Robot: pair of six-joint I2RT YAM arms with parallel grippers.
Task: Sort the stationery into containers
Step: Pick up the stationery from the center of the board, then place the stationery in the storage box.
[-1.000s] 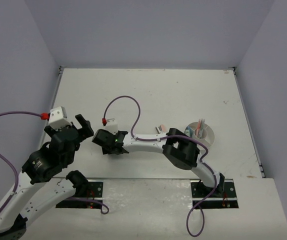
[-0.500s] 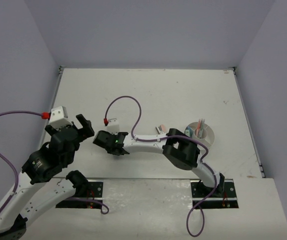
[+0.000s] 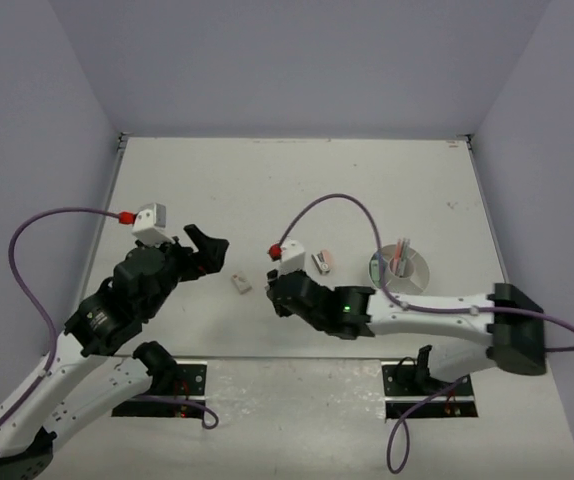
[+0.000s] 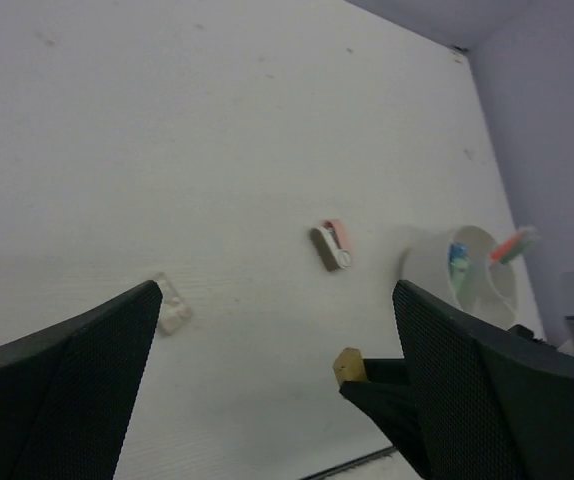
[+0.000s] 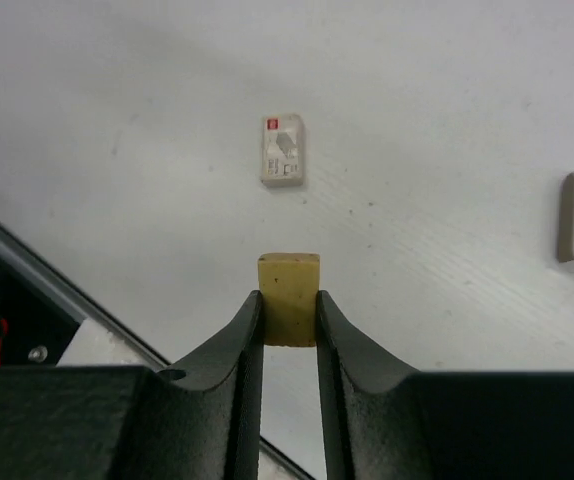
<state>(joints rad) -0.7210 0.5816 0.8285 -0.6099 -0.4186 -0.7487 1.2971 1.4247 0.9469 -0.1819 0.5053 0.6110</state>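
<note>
My right gripper [image 5: 288, 318] is shut on a small tan block [image 5: 288, 285] and holds it above the table; in the top view this gripper [image 3: 275, 298] is at the table's middle front. A white eraser with a red label [image 5: 282, 149] lies just beyond it, and it also shows in the top view [image 3: 241, 285]. A pink and grey piece [image 3: 322, 262] lies to the right. The round white organizer [image 3: 399, 268] holds pens and coloured pieces. My left gripper [image 3: 215, 252] is open and empty, left of the eraser [image 4: 172, 308].
The left wrist view shows the pink and grey piece [image 4: 334, 245], the organizer [image 4: 477, 275] and the tan block [image 4: 348, 365] in the right gripper's fingers. The table's front edge runs just below the right gripper. Purple cables arc over both arms.
The right arm has swung out to the right and its gripper has moved right with the tan block. The white eraser now shows. The left gripper has moved right and forward.
</note>
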